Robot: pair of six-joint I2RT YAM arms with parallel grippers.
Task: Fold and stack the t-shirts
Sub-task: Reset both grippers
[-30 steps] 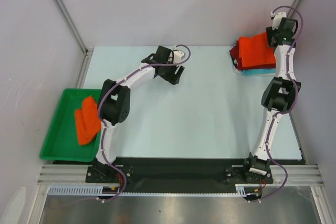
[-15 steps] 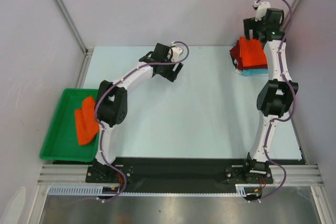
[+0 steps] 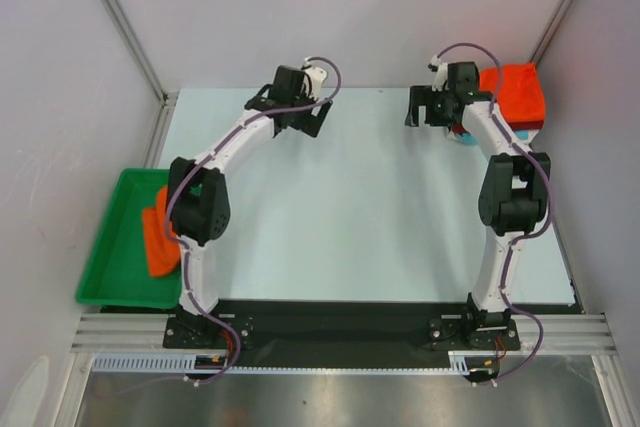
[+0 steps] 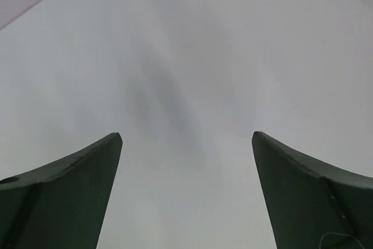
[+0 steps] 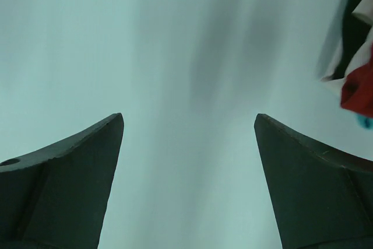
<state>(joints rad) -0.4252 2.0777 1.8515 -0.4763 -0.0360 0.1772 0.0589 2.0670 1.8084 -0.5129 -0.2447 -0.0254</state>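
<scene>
An orange shirt (image 3: 156, 243) lies in the green tray (image 3: 115, 237) at the counter's (image 3: 380, 217) near left edge. Farther back, the left claw (image 4: 186, 138) and right claw (image 5: 189, 118) hang spread apart, holding nothing. Folded shirts (image 3: 515, 92) sit stacked at the far right corner.

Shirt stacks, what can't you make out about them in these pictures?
- Top view: the stack at the back right is partly behind the right arm; lower layers can't be counted.
- Top view: the orange shirt in the tray is partly covered by the left arm.
- Right wrist: cloth at the right edge is cut off and blurred.
</scene>
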